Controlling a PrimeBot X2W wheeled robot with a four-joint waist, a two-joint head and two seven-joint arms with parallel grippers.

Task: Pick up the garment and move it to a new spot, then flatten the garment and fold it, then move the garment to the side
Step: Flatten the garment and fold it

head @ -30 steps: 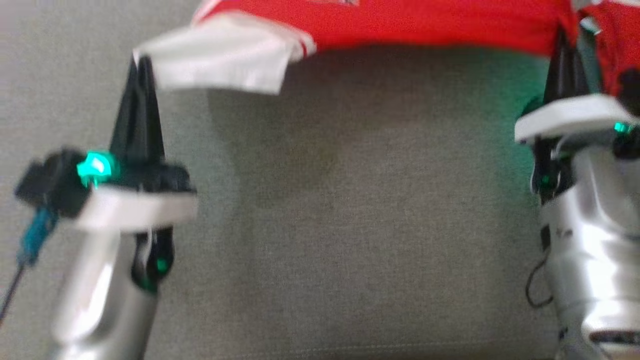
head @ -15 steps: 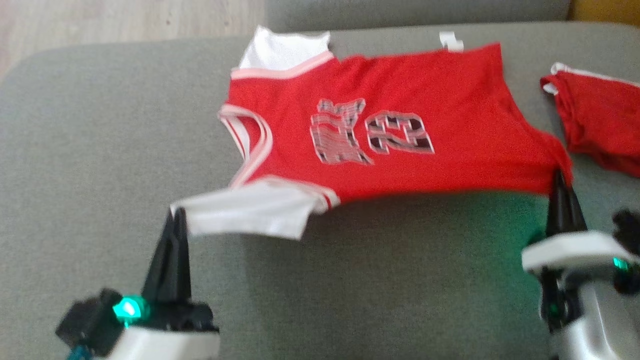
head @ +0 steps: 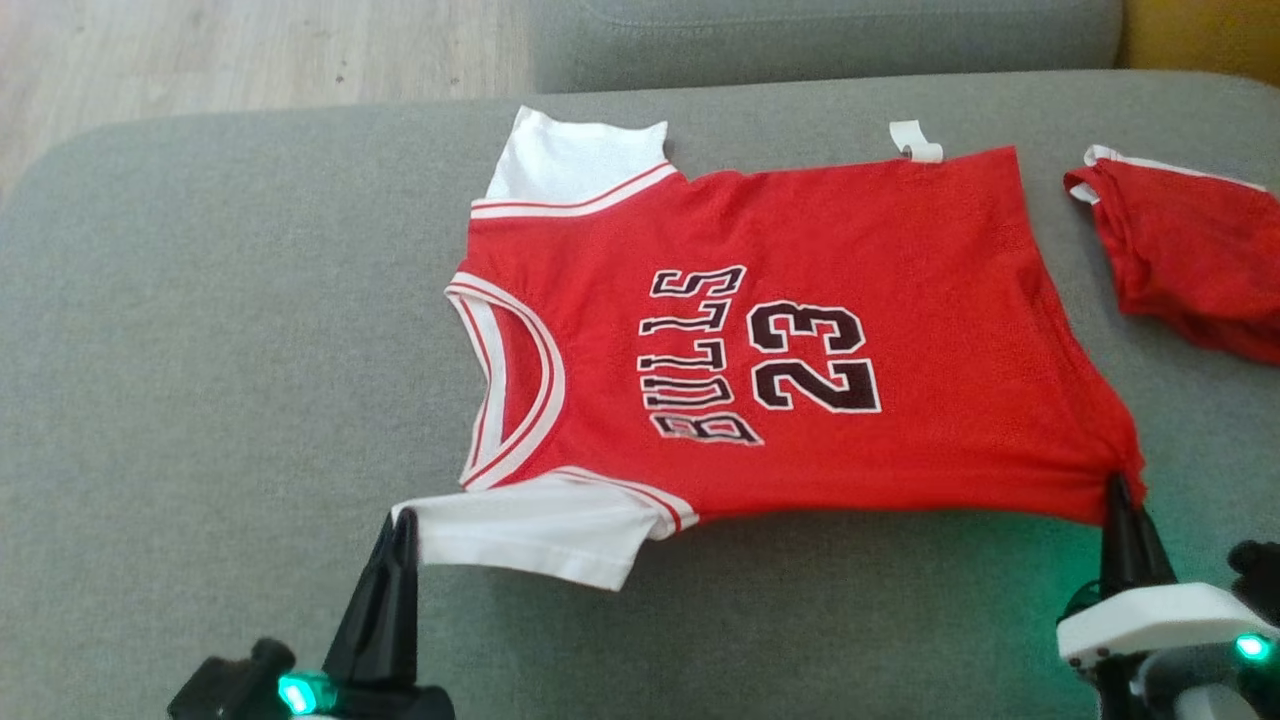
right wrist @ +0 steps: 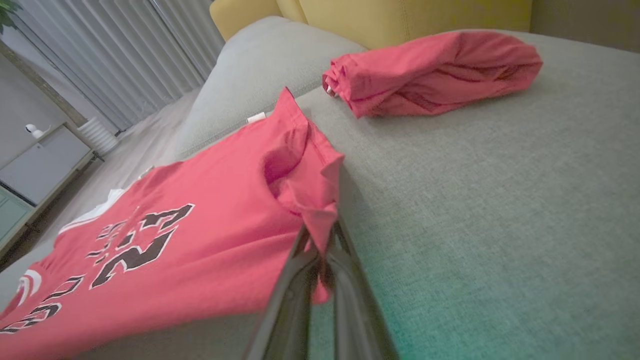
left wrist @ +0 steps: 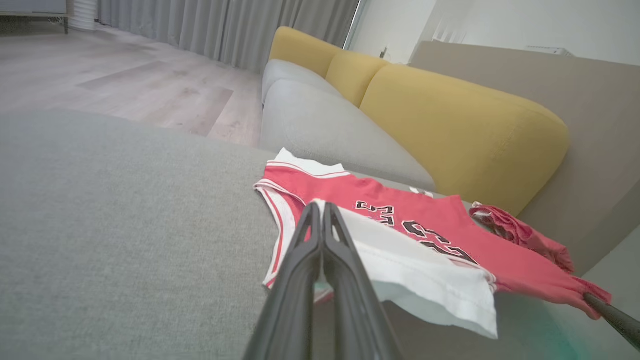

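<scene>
Garment: a red shirt with white sleeves, laid face up on the grey sofa seat, neck to the left and hem to the right. The far side rests on the seat, while the near side is held a little above it. The near white sleeve is pinched at its edge by the left jaws, which are shut tight on it. The near hem corner is pinched by the right jaws, also shut tight on the cloth. The near edge is pulled straight between the two

The flattening step is judged to be in hand, since the shirt is spread out but not yet let go. For the next move, the near edge should be lowered onto the seat with an even pull, so that no wrinkle is made, and then both jaws should be opened. Folding is not yet begun

One shirt is being worked on. Two white sleeves are counted, the far one lying flat. One other red garment is seen bunched up, well apart on the right. Three yellow cushions are counted behind the seat in the left wrist view
</scene>
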